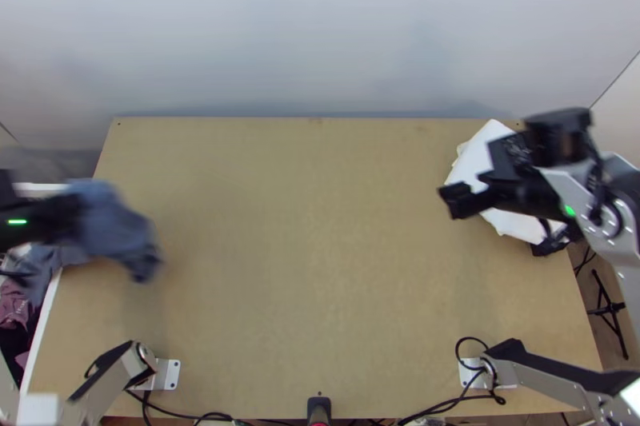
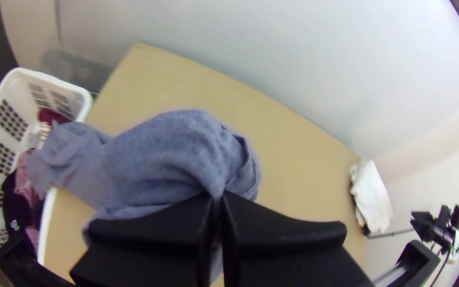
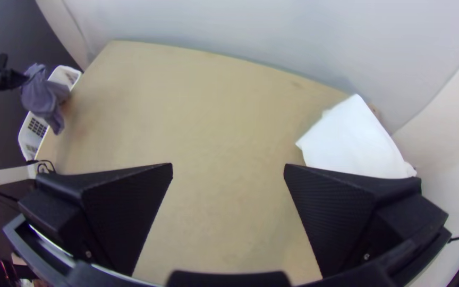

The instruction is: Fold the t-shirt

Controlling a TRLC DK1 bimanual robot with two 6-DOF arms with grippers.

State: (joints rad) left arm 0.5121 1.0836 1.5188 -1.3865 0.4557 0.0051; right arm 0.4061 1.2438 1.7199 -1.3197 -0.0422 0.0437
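Note:
At the table's left edge in the top view, my left gripper (image 1: 70, 214) holds a bunched blue-grey t-shirt (image 1: 116, 226). In the left wrist view the fingers of this left gripper (image 2: 216, 199) are closed on the t-shirt (image 2: 166, 149), which hangs in folds, one part trailing over the basket's rim. Over the table's right side, my right gripper (image 1: 456, 201) is near a pile of white cloth. The right wrist view shows this right gripper (image 3: 228, 172) with its fingers wide apart and nothing between them; the t-shirt (image 3: 41, 98) is far off beside the basket.
A white basket (image 2: 83, 103) with dark, pink and red clothes stands at the table's left edge. Folded white cloth (image 3: 351, 141) lies at the far right corner of the wooden table (image 1: 320, 250). Cables run along the near edge.

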